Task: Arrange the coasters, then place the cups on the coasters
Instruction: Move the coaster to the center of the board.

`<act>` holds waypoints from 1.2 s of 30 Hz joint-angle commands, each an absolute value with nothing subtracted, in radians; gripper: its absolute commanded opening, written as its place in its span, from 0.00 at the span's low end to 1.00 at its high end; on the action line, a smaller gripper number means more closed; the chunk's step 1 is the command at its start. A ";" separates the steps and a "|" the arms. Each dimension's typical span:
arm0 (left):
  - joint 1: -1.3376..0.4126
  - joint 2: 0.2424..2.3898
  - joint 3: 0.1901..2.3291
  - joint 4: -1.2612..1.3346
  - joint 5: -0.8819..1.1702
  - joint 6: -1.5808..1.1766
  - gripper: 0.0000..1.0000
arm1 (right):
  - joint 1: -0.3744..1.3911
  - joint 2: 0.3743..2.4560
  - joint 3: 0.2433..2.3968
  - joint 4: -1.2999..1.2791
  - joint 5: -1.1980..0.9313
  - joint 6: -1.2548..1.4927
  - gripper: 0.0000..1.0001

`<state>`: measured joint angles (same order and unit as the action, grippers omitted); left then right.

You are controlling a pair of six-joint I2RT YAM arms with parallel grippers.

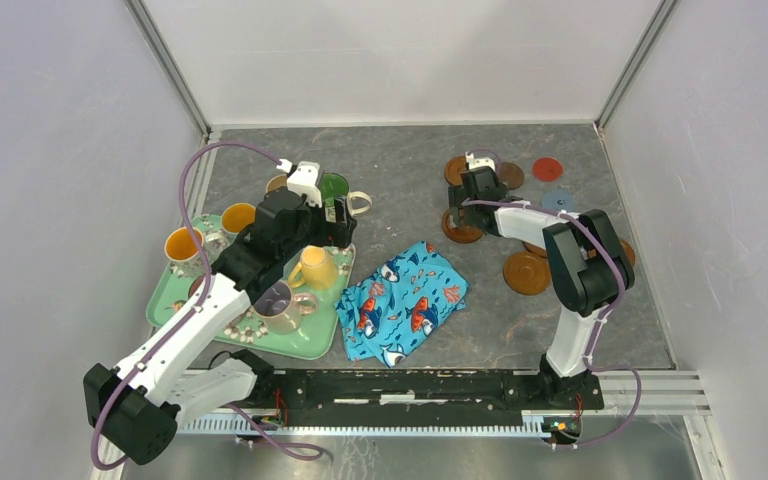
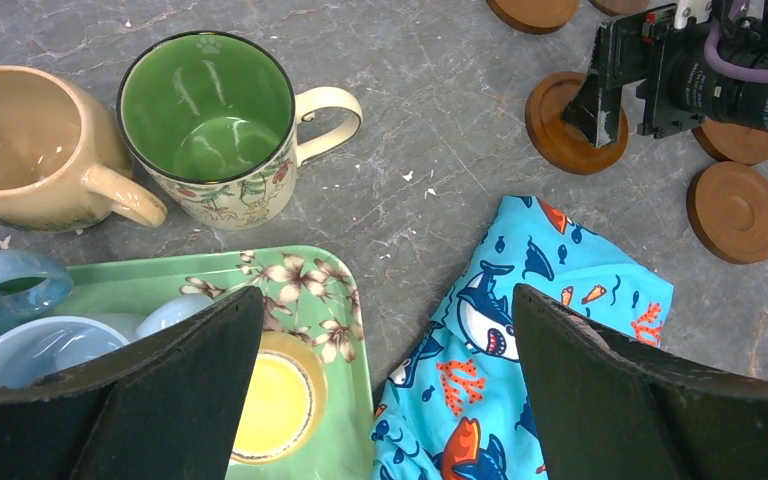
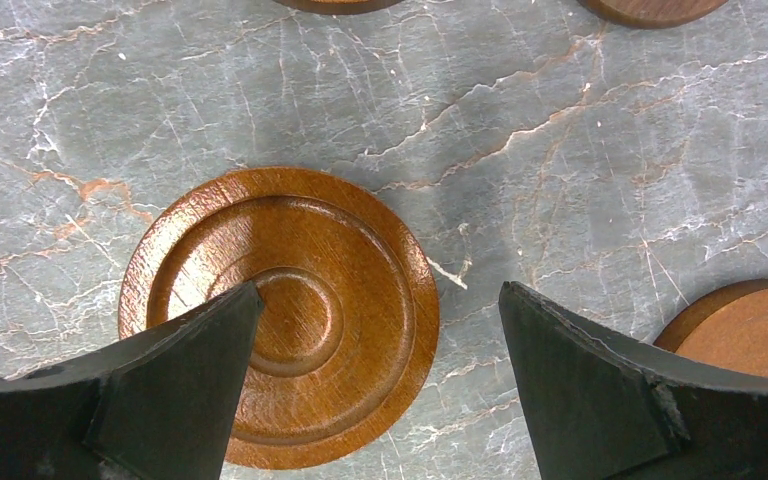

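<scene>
Two sets of fingers stand spread, holding nothing. At 9 o'clock your left gripper (image 2: pixel 385 300) hangs over the tray (image 2: pixel 300 265) corner; dropping there could topple cups (image 2: pixel 205 110). At 2 o'clock your right gripper (image 3: pixel 378 292) is partly over a ringed coaster (image 3: pixel 280 310) and might shove its neighbours. Count at least seven cups and seven coasters (image 1: pixel 526 272).

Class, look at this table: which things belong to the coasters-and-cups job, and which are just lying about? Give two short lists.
Belong to the job: brown coasters, red coaster, blue-grey coaster, green-lined mug, beige mug, yellow mug, orange-lined mug.
Just lying about: floral tray (holding some mugs), fish-print cloth.
</scene>
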<state>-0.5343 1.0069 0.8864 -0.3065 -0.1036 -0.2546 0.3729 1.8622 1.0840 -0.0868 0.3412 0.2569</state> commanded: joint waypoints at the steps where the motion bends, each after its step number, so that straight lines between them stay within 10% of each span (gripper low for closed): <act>1: -0.534 1.007 0.886 -0.292 -0.116 -0.202 1.00 | 0.357 1.905 1.067 -0.135 0.357 0.239 0.98; 36: -0.532 1.000 0.935 -0.269 0.113 -0.305 1.00 | 0.117 1.375 0.761 -0.275 0.394 0.363 0.98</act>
